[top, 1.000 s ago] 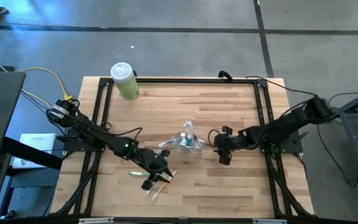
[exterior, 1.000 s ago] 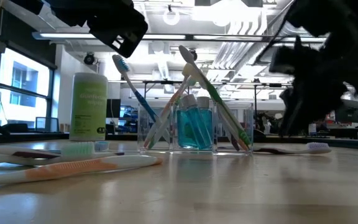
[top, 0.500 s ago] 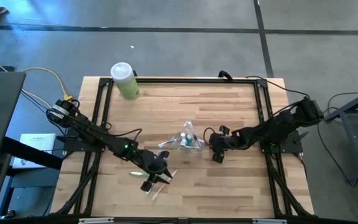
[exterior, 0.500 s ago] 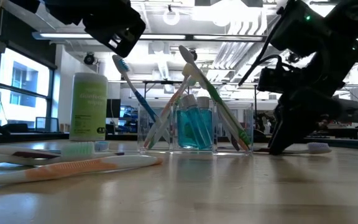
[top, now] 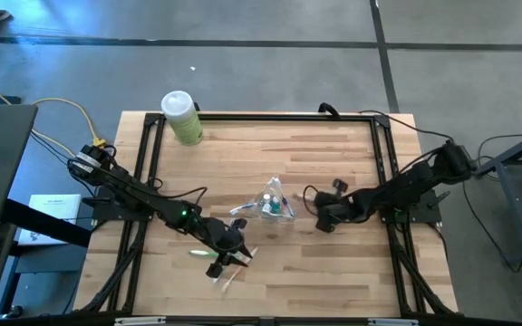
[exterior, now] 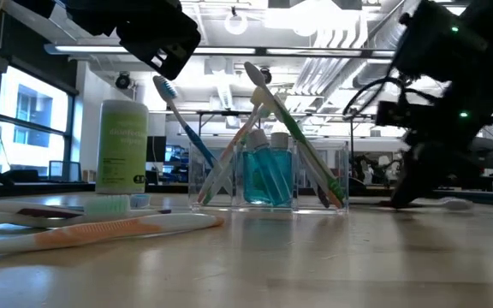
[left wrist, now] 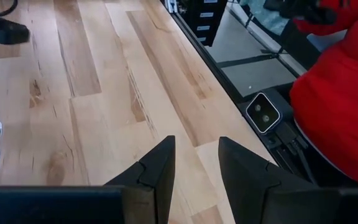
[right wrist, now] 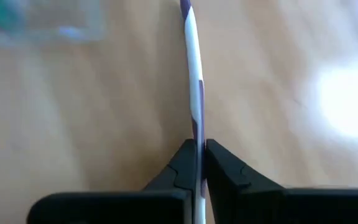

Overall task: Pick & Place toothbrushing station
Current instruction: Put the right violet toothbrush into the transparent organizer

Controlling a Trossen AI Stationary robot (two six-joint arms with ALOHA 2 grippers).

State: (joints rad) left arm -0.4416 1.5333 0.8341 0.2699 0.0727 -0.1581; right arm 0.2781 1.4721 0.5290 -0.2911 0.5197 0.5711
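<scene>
Toothbrushes (exterior: 255,128) mostly stand in the clear cup (top: 273,206) mid-table with the teal tubes (exterior: 268,175), and a few loose ones (top: 229,263) lie on the table (top: 333,272) toward the front left. My right hand (right wrist: 200,163) is down at the wood just right of the cup, fingers pinched onto a white toothbrush (right wrist: 193,74). Left hand (left wrist: 196,163) hangs over the loose brushes, fingers apart, nothing between them. Green bottle (top: 181,117) sits at the far left corner.

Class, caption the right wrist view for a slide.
Right gripper shut on a slim white toothbrush lying on the wooden table.
</scene>
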